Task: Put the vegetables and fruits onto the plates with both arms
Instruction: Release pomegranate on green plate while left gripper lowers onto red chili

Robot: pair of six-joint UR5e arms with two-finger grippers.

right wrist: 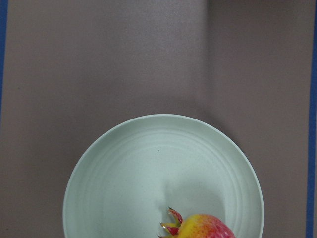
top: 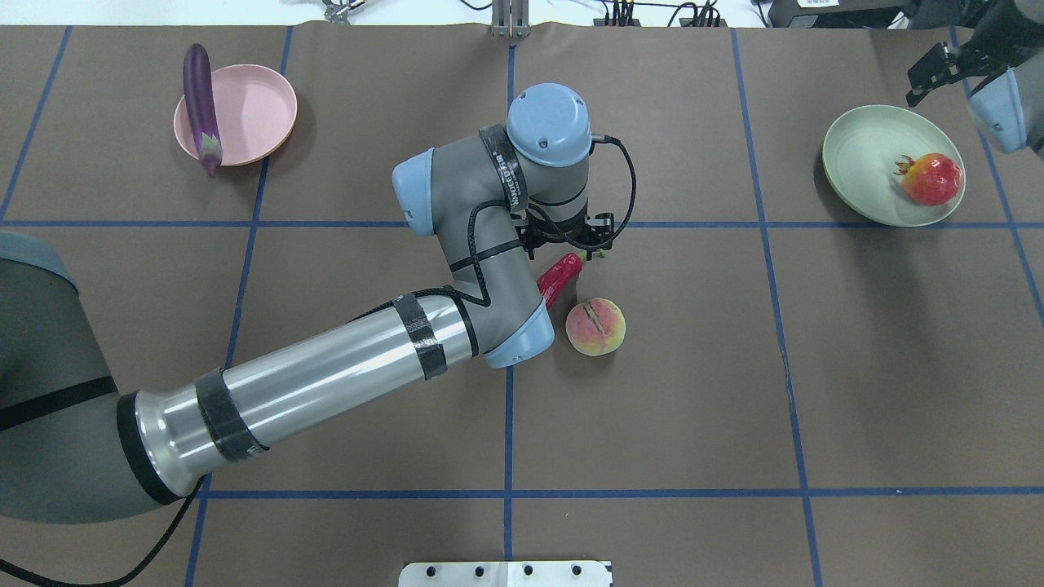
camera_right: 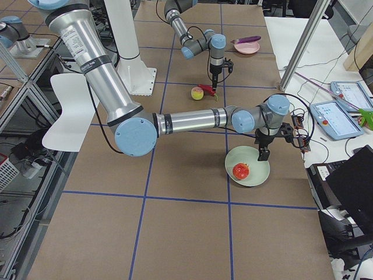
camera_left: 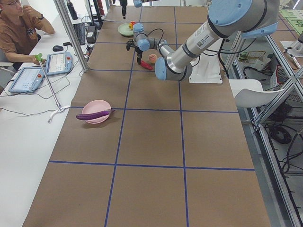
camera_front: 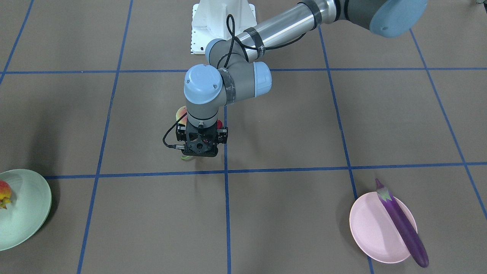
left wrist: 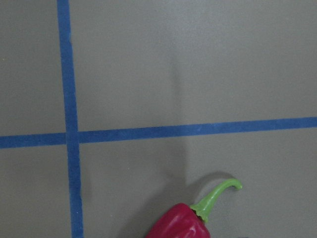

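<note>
Two grippers are counted. The left gripper (camera_front: 200, 146) is pointed straight down over the stem end of the chili pepper (top: 559, 277), at the centre of the overhead frame. Its fingers are open. The right gripper (camera_right: 263, 153) is hung above the far rim of the green plate (top: 864, 163), at the upper right of the overhead frame, and it is fully open.

One chili pepper is seen, red and wrinkled with a curved green stem, lying on the table (top: 816, 367). One peach (top: 596, 327), pink-yellow with a brown groove, is set just beside it.

One pomegranate (top: 931, 178), red and yellow with a small crown, is laid near the green plate's right edge. One eggplant (top: 201, 102), long and glossy purple, is laid across the rim of the pink plate (top: 253, 106) at upper left, both ends overhanging.

Two plates and two arms are counted.
</note>
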